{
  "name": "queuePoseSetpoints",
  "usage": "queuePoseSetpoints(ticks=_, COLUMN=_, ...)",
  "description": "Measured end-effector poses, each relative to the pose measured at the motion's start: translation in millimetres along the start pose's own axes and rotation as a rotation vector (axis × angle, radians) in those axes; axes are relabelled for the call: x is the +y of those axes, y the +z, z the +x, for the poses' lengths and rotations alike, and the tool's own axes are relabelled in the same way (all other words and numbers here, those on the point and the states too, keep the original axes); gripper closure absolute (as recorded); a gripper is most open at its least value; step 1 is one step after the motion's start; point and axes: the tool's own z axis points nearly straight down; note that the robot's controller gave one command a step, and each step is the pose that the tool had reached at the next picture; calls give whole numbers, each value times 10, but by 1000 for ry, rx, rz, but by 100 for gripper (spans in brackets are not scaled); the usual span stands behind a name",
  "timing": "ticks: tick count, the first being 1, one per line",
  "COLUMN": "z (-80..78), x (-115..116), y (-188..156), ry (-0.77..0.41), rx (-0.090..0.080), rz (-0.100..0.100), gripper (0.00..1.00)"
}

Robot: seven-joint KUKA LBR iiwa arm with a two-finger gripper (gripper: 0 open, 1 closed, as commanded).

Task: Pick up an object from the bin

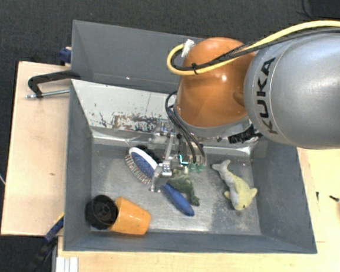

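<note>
My gripper [158,183] hangs low over the middle of the bin, below the orange wrist cover. Its metal tip comes down at the blue hairbrush [155,174], about where the white-bristled oval head joins the blue handle that runs toward the lower right. Whether it touches the brush I cannot tell. A dark green toy figure [187,188] lies against the handle, just right of the tip. A grey and yellow toy dolphin [236,188] lies further right, apart from the gripper.
An orange cup on its side with a black round end [119,214] lies at the bin's front left corner. The large arm and orange cover hide the bin's back right part.
</note>
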Motion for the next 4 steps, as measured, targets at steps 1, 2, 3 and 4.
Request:
queuePoseSetpoints(ticks=1, z=-241, x=-289, y=941, ry=-226, rx=-16, rz=-2, gripper=0)
queuePoseSetpoints(ticks=2, z=-322, x=-278, y=1389, ry=-488, rx=-14, rz=2, gripper=0)
queuePoseSetpoints(ticks=3, z=-325, x=-266, y=1376, ry=-487, rx=-16, rz=-1, gripper=100)
queuePoseSetpoints(ticks=4, z=-478, x=-357, y=-32, ry=-497, rx=-23, rz=2, gripper=100)
